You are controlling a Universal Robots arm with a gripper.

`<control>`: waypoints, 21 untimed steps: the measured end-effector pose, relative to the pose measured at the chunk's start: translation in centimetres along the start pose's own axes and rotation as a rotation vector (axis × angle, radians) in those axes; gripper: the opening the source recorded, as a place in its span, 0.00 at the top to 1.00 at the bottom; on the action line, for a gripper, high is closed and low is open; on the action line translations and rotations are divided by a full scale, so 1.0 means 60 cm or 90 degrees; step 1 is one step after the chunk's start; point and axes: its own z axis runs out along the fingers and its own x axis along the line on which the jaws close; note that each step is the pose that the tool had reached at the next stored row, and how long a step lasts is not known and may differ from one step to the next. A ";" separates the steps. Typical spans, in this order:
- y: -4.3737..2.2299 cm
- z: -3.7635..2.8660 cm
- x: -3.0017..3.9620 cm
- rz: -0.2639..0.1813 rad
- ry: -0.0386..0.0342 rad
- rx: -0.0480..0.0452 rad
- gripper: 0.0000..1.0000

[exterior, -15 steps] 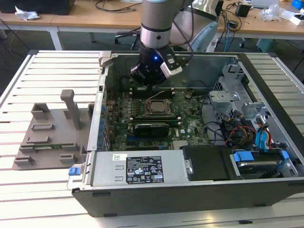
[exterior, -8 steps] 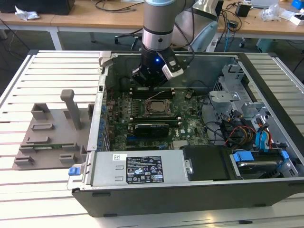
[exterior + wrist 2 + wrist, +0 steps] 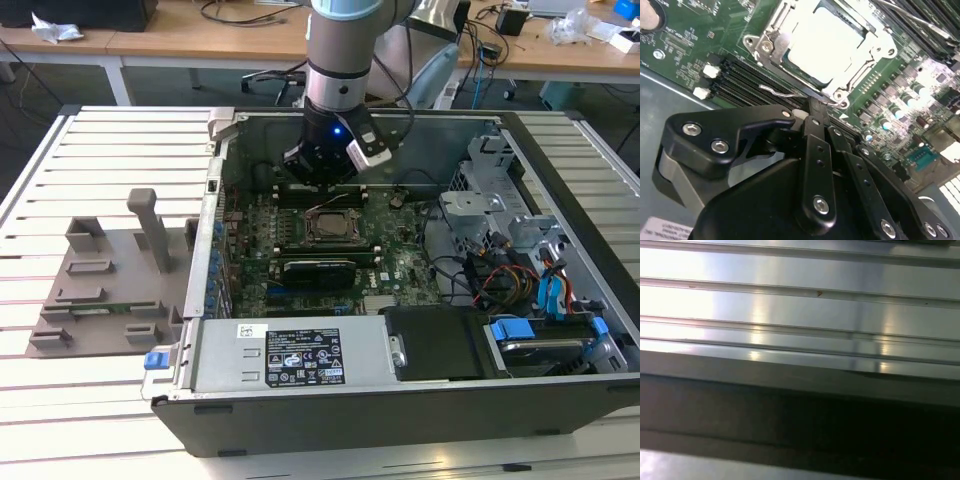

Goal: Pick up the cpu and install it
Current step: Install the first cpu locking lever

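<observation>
Exterior view: my black two-fingered gripper (image 3: 322, 185) hangs from the grey arm at upper centre of the frame, inside the open black and grey metal computer case (image 3: 400, 400) that lies on the pale slatted metal table (image 3: 110, 180). The gripper is poised just above the green motherboard (image 3: 400, 265), directly beyond the dark square socket with a metal frame (image 3: 330, 225) at frame centre. A grey plastic tray with raised blocks (image 3: 110, 285) sits on the table at left of the frame, well apart from the gripper. A silver power-supply box bearing a printed label (image 3: 295, 355) fills the lower centre of the case, and coloured cables (image 3: 510, 275) lie at right.

Second wrist view: the cpu, a small flat square chip with a bright silvery top plate (image 3: 827, 42), lies in the socket's metal frame (image 3: 765, 45) at upper centre of the frame. The gripper (image 3: 812, 112) occupies the lower half; its fingers (image 3: 815, 120) are drawn together with no gap visible between them, and they have hold of nothing. The fingertips stand just beside the near edge of the frame, apart from the cpu. Black memory slots (image 3: 740, 80) run along the board at left.

First wrist view: pale metal slats (image 3: 800, 300) above a dark band (image 3: 800, 415).
</observation>
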 end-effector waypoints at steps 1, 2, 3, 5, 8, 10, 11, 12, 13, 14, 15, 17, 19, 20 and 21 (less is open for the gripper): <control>0.000 0.001 -0.002 0.000 0.0002 -0.0001 0.89; 0.000 0.002 -0.003 0.000 0.0005 0.0000 0.89; 0.000 0.003 -0.005 0.000 0.0007 -0.0001 0.89; -0.001 0.005 -0.009 0.000 0.0012 -0.0002 0.89; -0.001 0.008 -0.015 0.000 0.0021 -0.0002 0.89; -0.002 0.010 -0.020 0.000 0.0027 -0.0003 0.89; -0.002 0.011 -0.021 0.000 0.0029 -0.0003 0.89; -0.002 0.012 -0.023 0.000 0.0031 -0.0003 0.89; -0.002 0.013 -0.024 0.000 0.0034 -0.0003 0.89; -0.002 0.014 -0.025 0.000 0.0036 -0.0004 0.89; -0.002 0.015 -0.026 0.000 0.0038 -0.0004 0.89; -0.002 0.017 -0.029 0.000 0.0040 -0.0004 0.89; -0.003 0.018 -0.031 0.000 0.0042 -0.0003 0.89; -0.003 0.018 -0.032 0.000 0.0042 -0.0003 0.89; -0.003 0.019 -0.034 0.000 0.0043 -0.0004 0.89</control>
